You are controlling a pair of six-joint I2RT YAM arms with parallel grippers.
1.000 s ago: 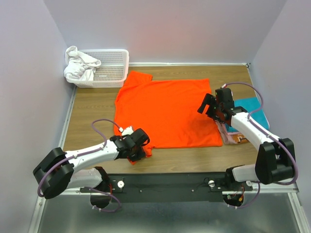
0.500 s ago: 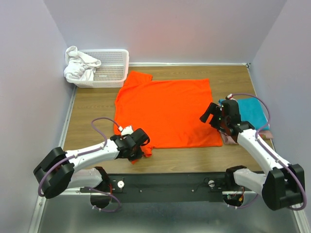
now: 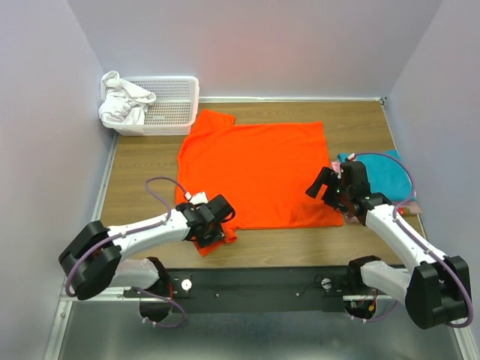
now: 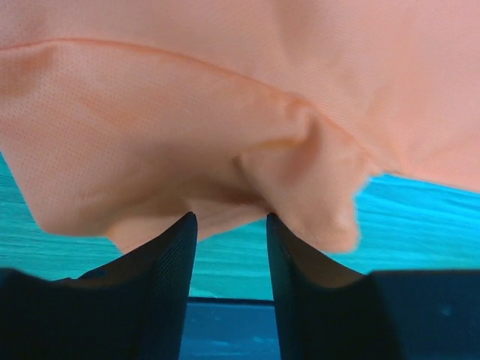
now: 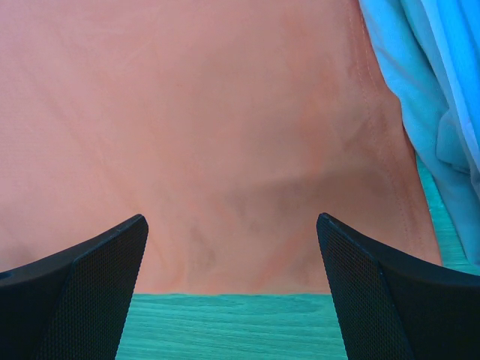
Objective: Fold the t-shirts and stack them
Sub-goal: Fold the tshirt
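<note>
Tabletop (image 3: 142, 172) — shirt (image 3: 259, 169) spans it sideways, left gripper (image 4: 231, 219) part-open at the near sleeve (image 4: 300, 172), right gripper (image 5: 232, 225) wide over the hem (image 5: 247, 285).

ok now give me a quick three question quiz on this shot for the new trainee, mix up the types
1. True or false: the right gripper is shut on the orange t-shirt.
2. The white basket sits at: A) the table's far-left corner, B) its near-right corner, C) on top of the orange t-shirt.
3. What colour is the folded t-shirt topping the pile on the right?

Key: 1 false, its fingers are wide open above the cloth. 2 A. 3 teal.
</note>
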